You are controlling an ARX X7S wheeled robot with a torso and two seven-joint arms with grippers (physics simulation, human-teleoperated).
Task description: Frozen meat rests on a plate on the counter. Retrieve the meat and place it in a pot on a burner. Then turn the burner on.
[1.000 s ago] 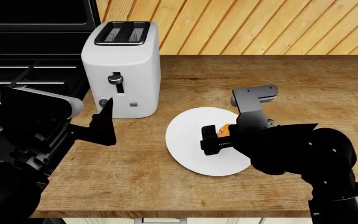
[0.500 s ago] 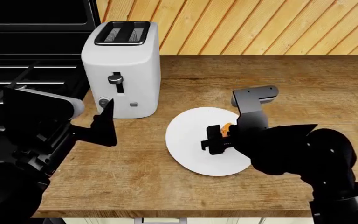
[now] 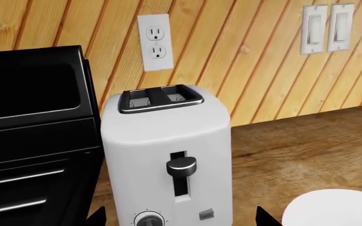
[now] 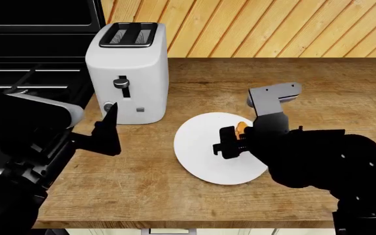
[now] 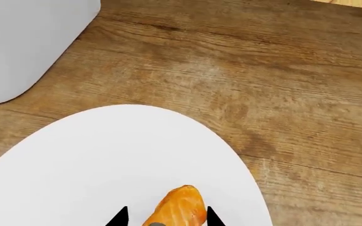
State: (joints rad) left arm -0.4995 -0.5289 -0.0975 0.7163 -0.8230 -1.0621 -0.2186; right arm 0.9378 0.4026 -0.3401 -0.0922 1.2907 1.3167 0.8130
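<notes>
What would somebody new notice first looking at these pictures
Probably the orange meat pinched between the right gripper's fingertips over the white plate on the wood counter. Next, the tall white toaster beside the black stove, with the left gripper just before it.

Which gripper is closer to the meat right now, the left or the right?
Right. The right gripper is over the plate with its fingers on either side of the meat. The left gripper hangs off beside the toaster, well clear of the plate.
</notes>
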